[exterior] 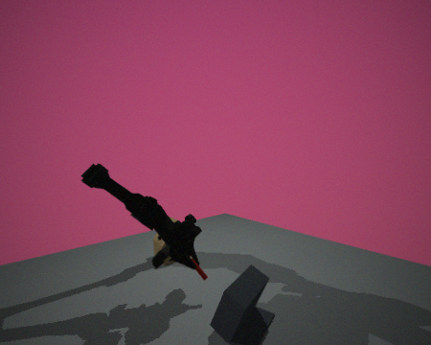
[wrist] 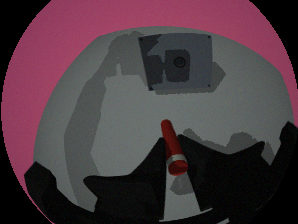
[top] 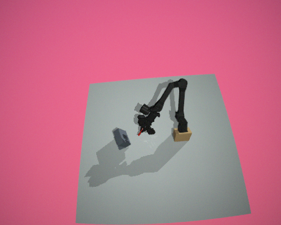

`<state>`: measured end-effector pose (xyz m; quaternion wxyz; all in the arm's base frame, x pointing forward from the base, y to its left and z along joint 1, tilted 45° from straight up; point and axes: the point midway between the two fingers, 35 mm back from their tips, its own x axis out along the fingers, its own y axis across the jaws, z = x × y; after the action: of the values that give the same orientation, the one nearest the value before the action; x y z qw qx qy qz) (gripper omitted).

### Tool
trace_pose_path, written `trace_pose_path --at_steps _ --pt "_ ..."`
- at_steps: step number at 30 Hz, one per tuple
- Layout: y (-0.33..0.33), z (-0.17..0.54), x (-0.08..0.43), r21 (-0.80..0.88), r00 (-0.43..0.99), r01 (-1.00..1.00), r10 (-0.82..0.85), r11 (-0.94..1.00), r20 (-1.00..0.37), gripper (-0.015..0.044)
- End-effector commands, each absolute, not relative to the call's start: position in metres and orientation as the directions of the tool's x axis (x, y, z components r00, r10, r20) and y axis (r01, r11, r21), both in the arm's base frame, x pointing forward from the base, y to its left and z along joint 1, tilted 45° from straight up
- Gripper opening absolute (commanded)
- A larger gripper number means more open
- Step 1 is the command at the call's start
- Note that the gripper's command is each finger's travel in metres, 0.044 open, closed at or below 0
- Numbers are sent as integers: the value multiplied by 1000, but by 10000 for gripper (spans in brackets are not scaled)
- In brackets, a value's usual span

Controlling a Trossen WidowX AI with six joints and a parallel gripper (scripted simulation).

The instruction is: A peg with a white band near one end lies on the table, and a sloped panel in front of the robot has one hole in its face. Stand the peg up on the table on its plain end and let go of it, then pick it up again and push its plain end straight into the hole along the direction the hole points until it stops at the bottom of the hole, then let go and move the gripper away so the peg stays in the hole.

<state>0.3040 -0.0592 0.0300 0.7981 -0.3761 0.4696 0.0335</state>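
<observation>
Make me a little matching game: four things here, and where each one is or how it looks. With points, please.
1. red peg [top: 140, 132] [exterior: 199, 268] [wrist: 171, 138]
2. peg's band [wrist: 177, 158]
3. sloped panel [top: 122, 139] [exterior: 239, 299] [wrist: 201, 62]
4. arm's base block [top: 182, 136] [exterior: 159, 243]

A. tan
B. blue-grey, with a round hole in its face
C. held between the gripper's fingers
D. whitish, near one end

Right pairs: 1-C, 2-D, 3-B, 4-A

Occluded and unresolved regions
Top view: the peg [top: 140, 132] [exterior: 199, 269] [wrist: 172, 145] is partly covered by the tool [top: 143, 129] [exterior: 194, 260] [wrist: 170, 140]; its white band is indiscernible. Exterior view: the sloped panel [top: 121, 139] [exterior: 240, 302] [wrist: 200, 62] hides its hole face; the arm mostly covers the tan base block [top: 182, 136] [exterior: 158, 243].
</observation>
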Motion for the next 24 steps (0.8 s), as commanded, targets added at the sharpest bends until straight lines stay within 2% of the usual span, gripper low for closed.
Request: trace_pose_path --at_steps 1,24 --pt "-59 30 305 -578 579 -416 -286 702 -764 0" --pt "-56 37 315 -655 705 -427 -223 623 -673 0"
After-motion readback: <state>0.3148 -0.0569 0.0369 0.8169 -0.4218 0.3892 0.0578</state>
